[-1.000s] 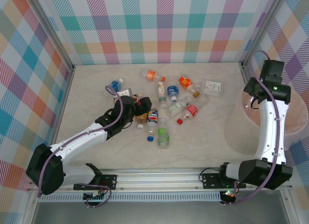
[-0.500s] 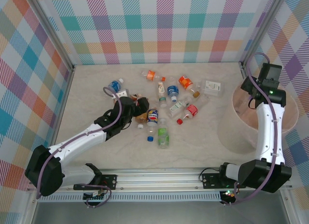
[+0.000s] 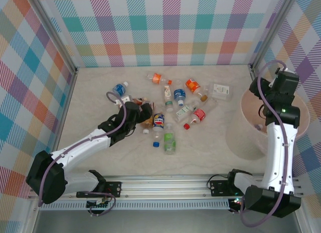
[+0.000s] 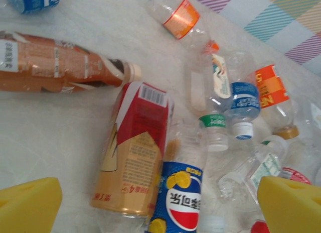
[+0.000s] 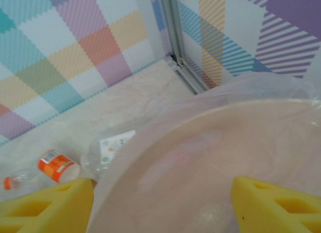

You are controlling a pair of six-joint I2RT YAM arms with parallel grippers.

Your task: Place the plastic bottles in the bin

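While right gripper hangs jaws apart and empty over the bin at the tabletop's right edge | left gripper wide apart above plastic bottles mid-tabletop | risk: two touching bottles between its jaws, one may squirt aside.

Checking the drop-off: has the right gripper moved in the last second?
Yes. The right gripper rose slightly above the bin.
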